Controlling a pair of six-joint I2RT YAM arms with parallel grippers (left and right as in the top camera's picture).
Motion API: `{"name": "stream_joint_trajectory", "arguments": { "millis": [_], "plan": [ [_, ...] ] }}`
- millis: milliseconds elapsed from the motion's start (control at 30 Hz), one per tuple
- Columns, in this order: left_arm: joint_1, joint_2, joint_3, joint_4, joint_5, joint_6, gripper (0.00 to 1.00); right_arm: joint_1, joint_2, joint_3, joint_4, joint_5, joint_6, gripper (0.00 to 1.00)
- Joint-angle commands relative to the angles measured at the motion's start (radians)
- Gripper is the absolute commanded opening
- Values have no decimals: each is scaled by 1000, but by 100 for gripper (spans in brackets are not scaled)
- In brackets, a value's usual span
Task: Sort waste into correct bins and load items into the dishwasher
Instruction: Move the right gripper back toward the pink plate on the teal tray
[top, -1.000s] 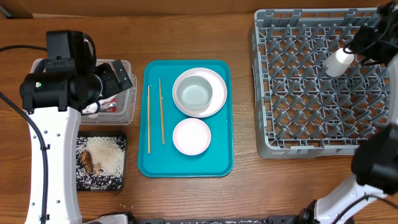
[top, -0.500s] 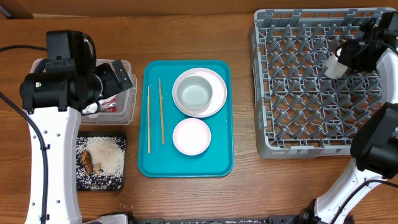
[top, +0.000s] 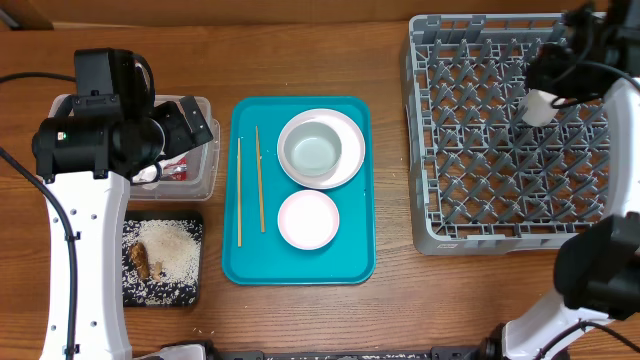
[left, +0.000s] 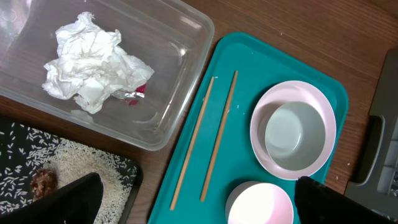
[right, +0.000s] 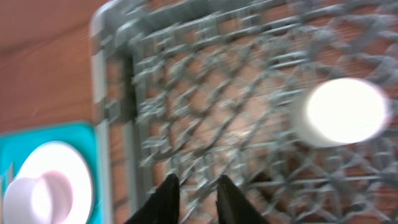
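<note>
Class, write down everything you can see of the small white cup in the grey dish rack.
The small white cup is a plain, smooth cylinder, ceramic or plastic by its look. It sits among the pegs in the far half of the grey dish rack, its round end towards the blurred wrist camera. The right hand is beside it, not around it.

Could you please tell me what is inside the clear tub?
A crumpled white napkin lies in the clear tub, a shiny red wrapper peeking from beneath it; the napkin covers the rest of it.
</note>
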Motion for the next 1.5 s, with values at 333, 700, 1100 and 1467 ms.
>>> {"name": "stream_joint_trajectory", "arguments": {
  "millis": [333,700,1100,1467],
  "plan": [
    [-2,-2,14,0,0,-6,100,315,-8,-16,-90,44,0,48],
    [-2,-2,14,0,-1,-6,100,394,-4,-192,73,177,27,49],
    [-2,-2,14,0,-1,-6,100,394,-4,-386,242,166,27,42],
    [-2,-2,14,1,0,-6,100,394,-4,-444,218,75,43,28]
  ]
}}
